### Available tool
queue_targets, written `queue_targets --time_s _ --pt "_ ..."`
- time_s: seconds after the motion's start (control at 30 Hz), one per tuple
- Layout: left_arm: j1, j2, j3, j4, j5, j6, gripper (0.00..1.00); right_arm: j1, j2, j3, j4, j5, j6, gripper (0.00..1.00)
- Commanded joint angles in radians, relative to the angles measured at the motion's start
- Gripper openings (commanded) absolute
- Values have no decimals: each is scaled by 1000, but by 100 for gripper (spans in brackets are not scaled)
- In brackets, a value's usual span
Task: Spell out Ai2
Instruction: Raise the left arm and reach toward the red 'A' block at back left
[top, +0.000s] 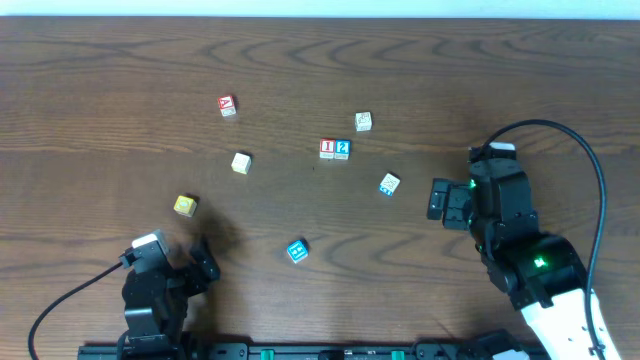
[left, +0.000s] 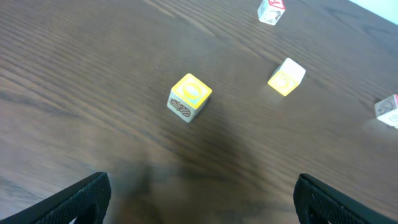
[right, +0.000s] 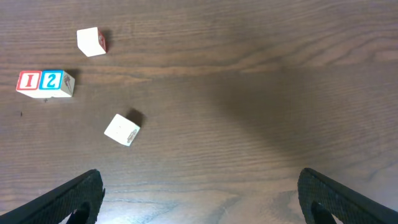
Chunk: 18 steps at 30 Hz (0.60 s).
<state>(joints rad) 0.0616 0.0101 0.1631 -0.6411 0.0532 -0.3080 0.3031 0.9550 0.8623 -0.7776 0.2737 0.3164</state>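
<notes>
— What is near your left tool?
— It is released, and a yellow cube lies before it. The "A" cube stands further off, alone.
— And to the right?
— The "I" cube and "2" cube touch. A pale cube lies before my released right tool.

The left arm sits at the lower left of the overhead frame. The left gripper points up and right, jaws spread wide and empty. The right arm comes in from the lower right. The right gripper faces left, jaws equally wide and holding nothing.
</notes>
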Motion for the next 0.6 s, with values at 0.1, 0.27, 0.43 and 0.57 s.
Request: queue_targets --time_s 0.1,0.27,0.43,0.57 --pt "-3 -4 -7 85 50 63 95 -10 2 -5 -1 14 -18 99" --pt "-3 18 -7 249 8 183 95 -10 2 -5 -2 14 -18 99" --pt "-3 195 -6 431 -12 254 95 -10 2 -5 -2 14 -18 99" --pt "-3 408 6 607 -12 282 95 -10 2 -5 -2 14 -18 99"
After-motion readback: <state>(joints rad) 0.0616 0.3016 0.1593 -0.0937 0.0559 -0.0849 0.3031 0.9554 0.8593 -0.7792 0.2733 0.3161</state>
